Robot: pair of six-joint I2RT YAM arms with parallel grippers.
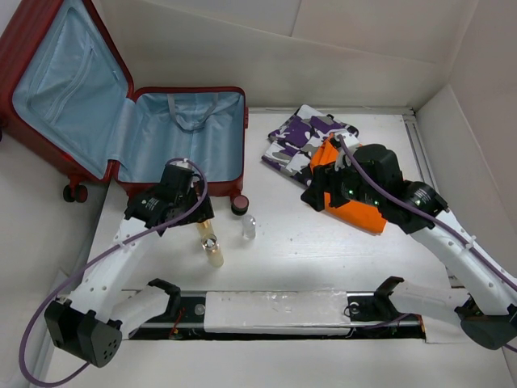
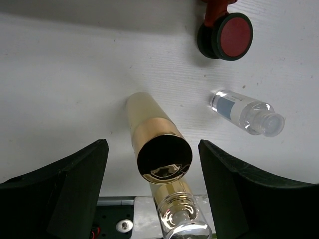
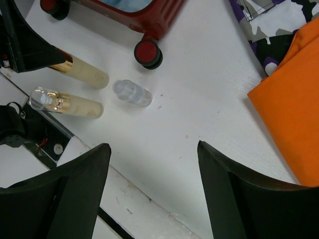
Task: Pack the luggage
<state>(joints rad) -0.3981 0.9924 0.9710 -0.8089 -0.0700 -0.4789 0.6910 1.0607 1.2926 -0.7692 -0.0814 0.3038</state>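
While left gripper point(image 2: 152, 149) hovers, luggage point(image 1: 202, 145) sits just beyond

Bright, even overhead light floods the white table point(image 1: 323, 242), and the shadows are soft and short. There's sharp glare on the gold cap point(image 2: 164, 159), bright patches mirrored in it. The clear-topped bottle point(image 2: 182, 221) right at the lens goes blurry, and the left gripper's fingers point(image 2: 60, 199) are dark and featureless. Top view's crisp.

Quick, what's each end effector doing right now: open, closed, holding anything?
Left end effector: open, straddling the gold-capped bottle, not gripping it.
Right end effector: open, holding nothing.
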